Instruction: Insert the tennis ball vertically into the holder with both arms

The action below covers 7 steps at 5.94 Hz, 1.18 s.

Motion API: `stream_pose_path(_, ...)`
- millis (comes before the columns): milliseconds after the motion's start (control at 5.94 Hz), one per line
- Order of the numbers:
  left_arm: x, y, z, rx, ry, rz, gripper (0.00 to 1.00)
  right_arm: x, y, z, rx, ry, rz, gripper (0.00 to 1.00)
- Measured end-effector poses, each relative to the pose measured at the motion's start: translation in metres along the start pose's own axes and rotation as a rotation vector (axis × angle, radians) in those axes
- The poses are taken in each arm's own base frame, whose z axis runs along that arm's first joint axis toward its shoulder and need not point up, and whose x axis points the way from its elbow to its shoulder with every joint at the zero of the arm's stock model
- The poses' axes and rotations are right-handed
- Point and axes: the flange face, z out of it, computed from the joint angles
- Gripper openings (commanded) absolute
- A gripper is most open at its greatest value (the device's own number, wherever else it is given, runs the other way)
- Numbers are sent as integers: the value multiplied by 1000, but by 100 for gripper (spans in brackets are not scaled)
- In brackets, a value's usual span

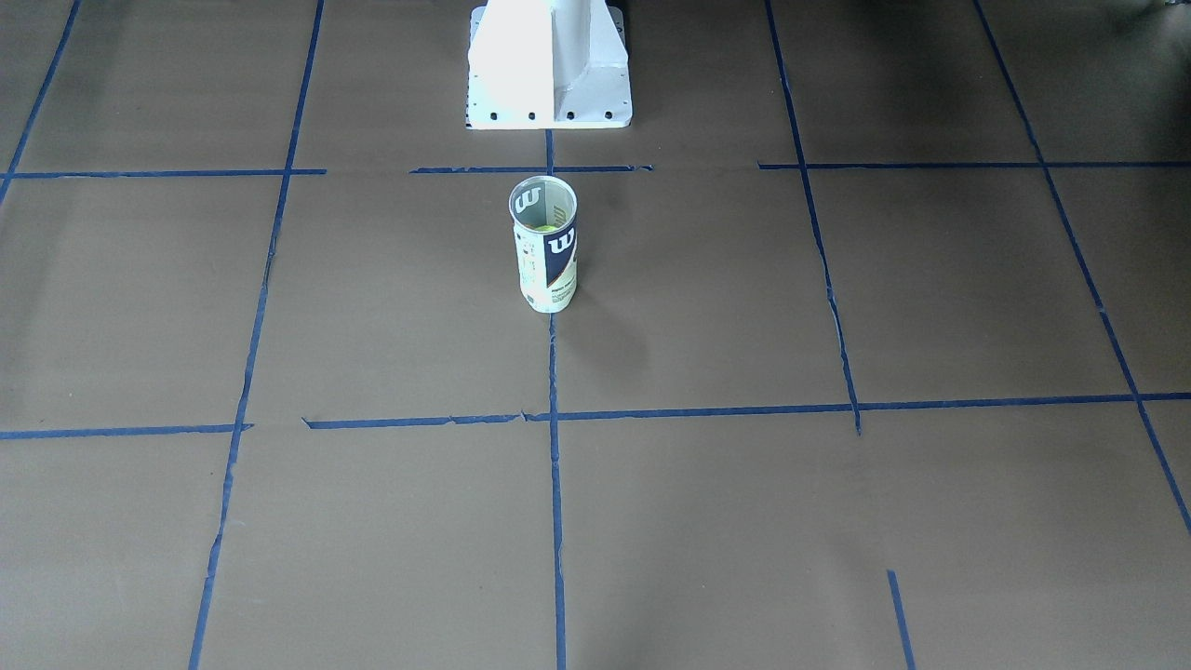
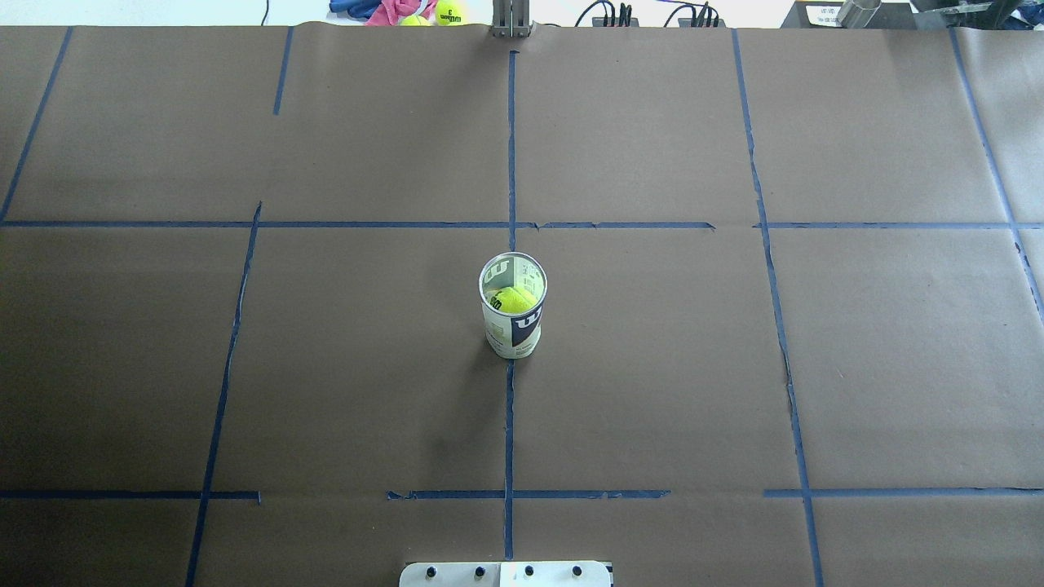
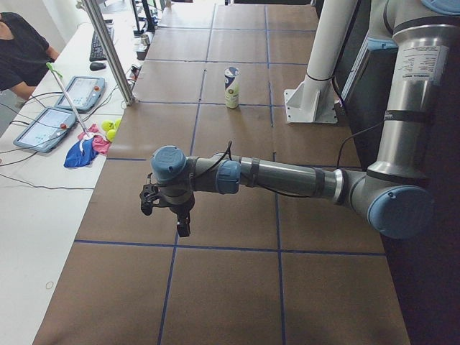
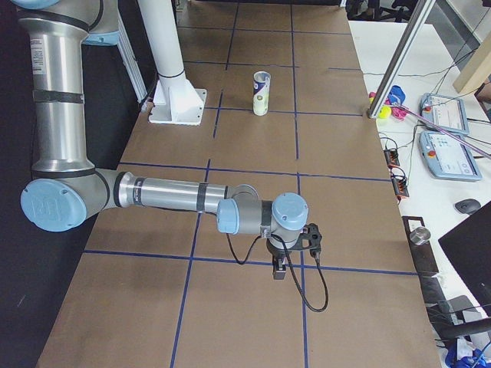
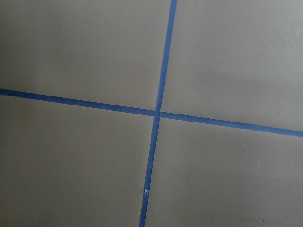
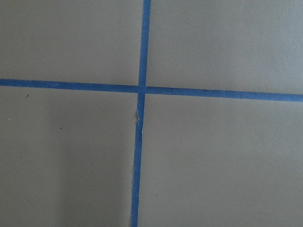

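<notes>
The holder (image 2: 513, 318) stood upright on the brown table (image 2: 734, 367), on a blue tape line (image 2: 510, 424) near the white pedestal base (image 1: 549, 65), with the tennis ball (image 2: 514, 300) inside it below the open rim. The left gripper (image 3: 176, 215) and right gripper (image 4: 282, 268) hung over opposite table ends, well apart from the holder; whether either claw was spread or pressed together could not be told

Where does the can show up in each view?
Front-facing: can upper centre, below the white base.
Overhead: can centre, base at bottom edge.
Exterior left: can top centre, left of base.
Exterior right: can top centre, right of base.
Left wrist: not in it.
Right wrist: not in it.
</notes>
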Motion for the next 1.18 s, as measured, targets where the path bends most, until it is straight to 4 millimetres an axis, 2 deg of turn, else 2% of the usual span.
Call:
stream_pose_path(505,21,11,-18,50,12,77,100,0,0,0,1,0,-3,100)
stream_pose_path(1179,20,19,-18,49,7,78,100,0,0,0,0,0,1,100)
